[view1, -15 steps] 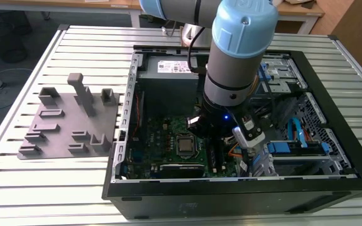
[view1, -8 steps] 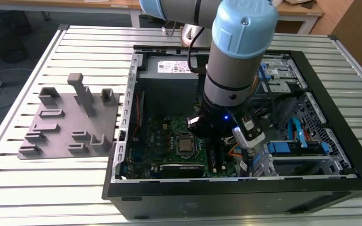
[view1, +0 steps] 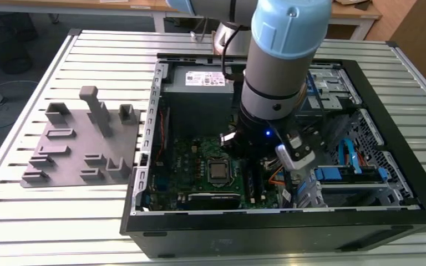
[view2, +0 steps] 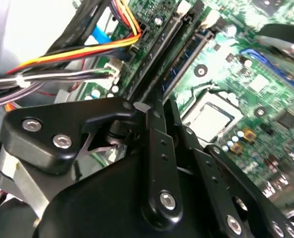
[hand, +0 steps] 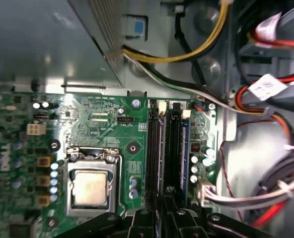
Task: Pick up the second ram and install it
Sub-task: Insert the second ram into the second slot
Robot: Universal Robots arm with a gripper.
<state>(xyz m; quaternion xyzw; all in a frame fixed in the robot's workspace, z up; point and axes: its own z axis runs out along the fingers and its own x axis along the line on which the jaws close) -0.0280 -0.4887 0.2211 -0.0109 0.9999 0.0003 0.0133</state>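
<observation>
My gripper (view1: 254, 166) reaches down into the open computer case, over the memory slots beside the processor socket (hand: 90, 187). In both wrist views its black fingers (view2: 154, 134) stand close together, not yet shut on the second ram (hand: 173, 148). I see the ram edge-on as a long dark strip, standing in line with a black slot of the green motherboard (hand: 102, 129). Another blue-green stick (hand: 185, 148) sits in the neighbouring slot, close alongside. The arm hides the ram in the exterior view.
The grey power supply (view1: 198, 83) lies at the far end of the case. Bundles of yellow, red and black cables (hand: 266, 99) run beside the slots. Blue drive cables (view1: 350, 158) and a drive cage fill the exterior view's right. A grey fixture (view1: 80, 144) stands outside the case.
</observation>
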